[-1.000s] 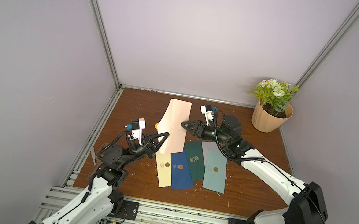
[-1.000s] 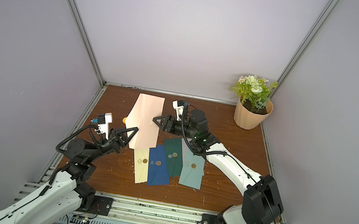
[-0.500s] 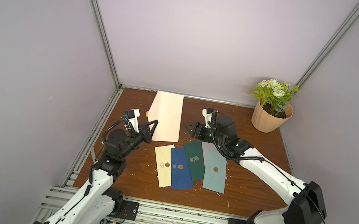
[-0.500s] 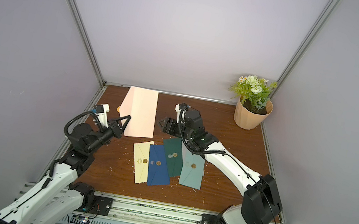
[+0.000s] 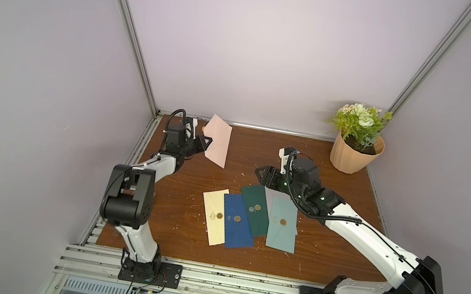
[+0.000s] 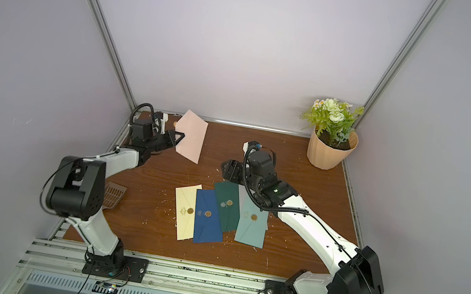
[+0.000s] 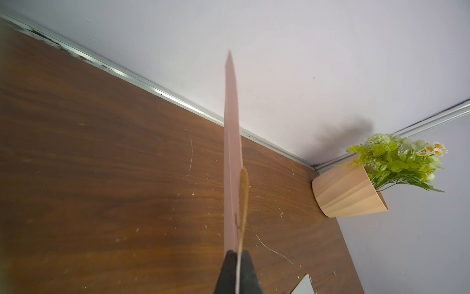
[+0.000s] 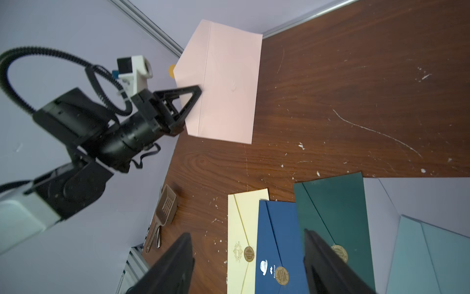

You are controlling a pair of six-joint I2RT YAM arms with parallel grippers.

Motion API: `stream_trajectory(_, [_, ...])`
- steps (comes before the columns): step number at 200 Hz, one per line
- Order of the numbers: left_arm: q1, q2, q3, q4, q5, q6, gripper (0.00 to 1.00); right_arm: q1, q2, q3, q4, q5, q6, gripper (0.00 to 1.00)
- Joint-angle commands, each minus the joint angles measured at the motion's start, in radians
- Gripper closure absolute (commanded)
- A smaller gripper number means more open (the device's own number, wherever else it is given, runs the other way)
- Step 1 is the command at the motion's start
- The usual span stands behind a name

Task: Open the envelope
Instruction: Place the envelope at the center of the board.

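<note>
1. Left end effector [image 5: 209, 141] is clamped shut on the pink envelope [image 5: 218, 143] and holds it up near the far left corner of the counter [image 5: 253, 147].
2. Right end effector [image 5: 259, 172] hangs with its jaws spread wide and nothing between them. It is above the far ends of four fanned envelopes: a cream envelope [image 5: 212, 218], a blue envelope [image 5: 238, 226], a dark green envelope [image 5: 255, 212] and a teal envelope [image 5: 281, 230].
3. Hard to make out: a grey sheet [image 5: 268, 193] lies mostly buried under the teal envelope. A brown slotted scoop [image 6: 113, 195] is partly covered by the left arm [image 6: 75, 189] in a top view.
4. The left wrist view catches the pink envelope [image 7: 231, 152] edge-on, so neither face can be read there. Whether its lowest corner touches the counter cannot be told.
5. In both top views the pink envelope's long axis runs from the back wall toward the front rail, slightly slanted, with its faces standing steeply.
6. In the right wrist view the flap [image 8: 190, 63] looks spread out beyond a crease, its tip pointing at the left wall. An orange disc [image 8: 172, 71] peeks out at that tip, and the grip sits on the flap beside the crease.
7. A potted plant [image 5: 355, 148] stands in the far right corner, well apart.
</note>
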Motion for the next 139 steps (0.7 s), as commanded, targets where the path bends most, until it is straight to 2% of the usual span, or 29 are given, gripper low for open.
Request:
stream_trajectory(1, [0.044, 0.143, 0.095, 0.051, 0.15, -0.044, 1.0, -0.002, 0.001, -0.013, -0.001, 0.006, -0.031, 0.27])
stream_trajectory(34, [0.075, 0.349, 0.32, -0.149, 0.115, 0.037, 1.0, -0.009, 0.001, -0.018, -0.025, 0.005, -0.064, 0.27])
stream_trajectory(67, [0.096, 0.435, 0.484, -0.278, 0.049, 0.093, 1.0, -0.022, 0.003, -0.028, -0.037, -0.001, -0.091, 0.27])
stream_trajectory(93, [0.11, 0.5, 0.63, -0.452, 0.006, 0.177, 1.0, -0.034, 0.014, -0.037, -0.026, -0.02, -0.095, 0.27])
stream_trajectory(139, [0.137, 0.518, 0.668, -0.597, -0.037, 0.274, 1.0, -0.042, 0.03, -0.047, 0.002, -0.043, -0.09, 0.27])
